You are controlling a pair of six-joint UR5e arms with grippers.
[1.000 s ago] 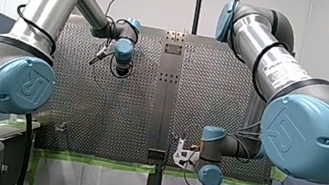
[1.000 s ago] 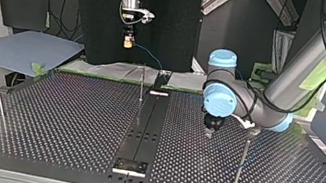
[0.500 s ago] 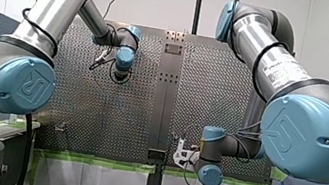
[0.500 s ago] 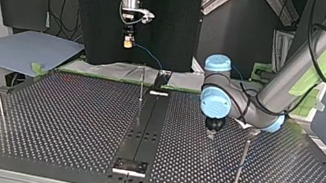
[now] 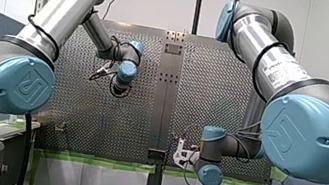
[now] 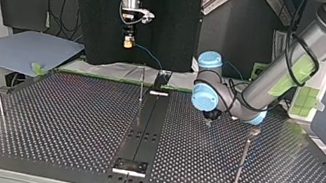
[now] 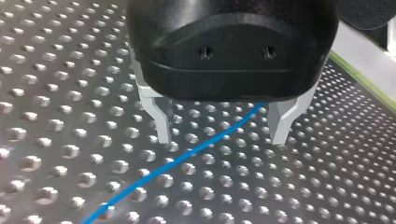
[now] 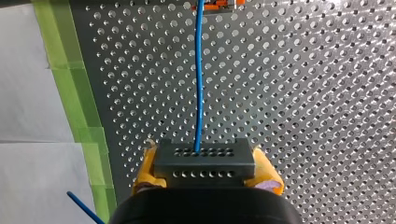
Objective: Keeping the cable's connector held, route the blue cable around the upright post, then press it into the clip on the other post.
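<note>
In the right wrist view my right gripper has its yellow pads shut on the black connector. The blue cable runs straight ahead from it over the perforated plate. The top view shows that gripper raised at the back left, with the cable trailing off it. My left gripper hangs open just above the plate, and the blue cable runs through the air between its metal fingers. In the top view it is right of the centre rail.
Thin upright posts stand on the plate: one by the centre rail, one at the right, one at the left. Green tape edges the plate near my right gripper. A blue-grey sheet lies beyond the plate.
My left arm has swung its open gripper toward the top view's left, nearer the centre rail. My right arm has held still with the connector.
</note>
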